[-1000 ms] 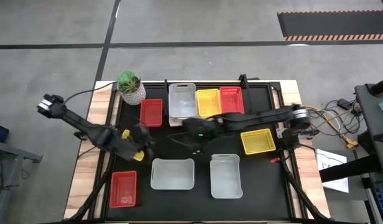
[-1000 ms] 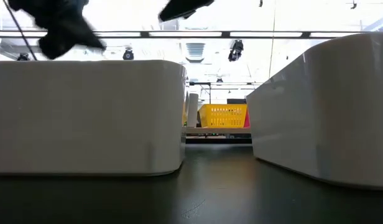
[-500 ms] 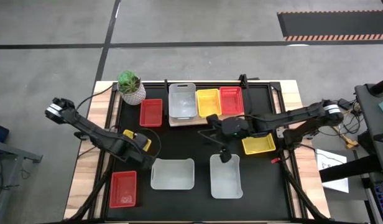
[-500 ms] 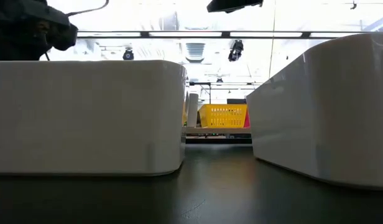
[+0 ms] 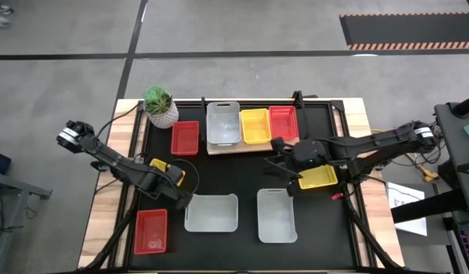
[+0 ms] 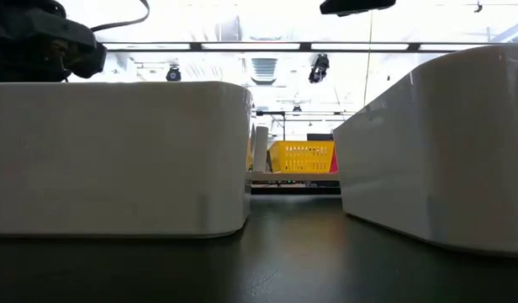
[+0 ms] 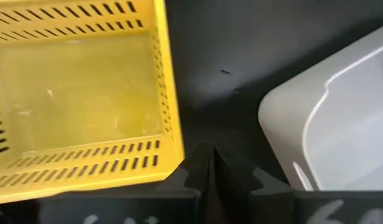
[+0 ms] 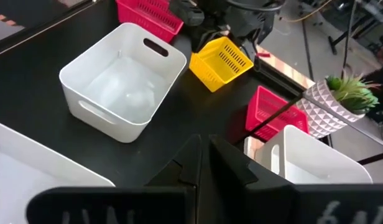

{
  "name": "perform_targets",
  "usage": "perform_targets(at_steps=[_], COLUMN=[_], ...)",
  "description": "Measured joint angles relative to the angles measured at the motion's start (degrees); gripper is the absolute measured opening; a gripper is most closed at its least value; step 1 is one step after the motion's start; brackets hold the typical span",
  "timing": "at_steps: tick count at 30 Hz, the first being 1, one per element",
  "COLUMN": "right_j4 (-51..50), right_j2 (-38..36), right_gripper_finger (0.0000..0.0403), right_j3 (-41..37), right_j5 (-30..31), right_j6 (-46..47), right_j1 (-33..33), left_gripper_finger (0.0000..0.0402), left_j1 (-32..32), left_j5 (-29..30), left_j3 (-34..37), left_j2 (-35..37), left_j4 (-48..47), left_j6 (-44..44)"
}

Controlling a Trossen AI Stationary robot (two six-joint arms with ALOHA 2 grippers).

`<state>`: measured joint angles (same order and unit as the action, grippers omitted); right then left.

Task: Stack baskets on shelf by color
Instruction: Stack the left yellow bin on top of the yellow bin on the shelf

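left gripper [image 5: 176,199] closed, empty, just beside yellow basket [image 5: 167,172] | right gripper [image 5: 286,176] closed, empty, over mat | your risk: closed fingers shove basket into white basket [image 5: 212,212], no grasp

shelf [image 5: 219,149] mostly hidden under baskets, plant [image 8: 348,92] wholly in view

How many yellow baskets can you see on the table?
3. One yellow basket sits on the wooden shelf at the back, one lies on the black mat beside the right gripper, and one lies by the left gripper. Stacked ones could be hidden.
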<state>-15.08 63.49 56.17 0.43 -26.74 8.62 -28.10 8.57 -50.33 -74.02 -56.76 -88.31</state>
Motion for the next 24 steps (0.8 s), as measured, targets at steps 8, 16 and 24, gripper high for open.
perform_targets(at_steps=[8,16,24], right_j4=[3.83,3.83,3.51], right_j2=[-3.78,-4.20,-4.14], right_gripper_finger=[0.0022,0.0022,0.0022], right_j3=[-4.79,-5.70,-5.87], right_j5=[0.04,0.09,0.15], right_j6=[-0.33,-0.33,0.65], right_j1=[0.00,0.00,0.00], left_gripper_finger=[0.0112,0.0161,0.0161], left_j1=[0.96,3.66,4.73], left_j5=[0.12,0.24,0.12], left_j3=[0.26,1.03,1.06], left_j2=[-0.20,-3.77,-4.06], left_j4=[0.83,0.76,0.72], left_j6=[-0.18,-0.10,0.59])
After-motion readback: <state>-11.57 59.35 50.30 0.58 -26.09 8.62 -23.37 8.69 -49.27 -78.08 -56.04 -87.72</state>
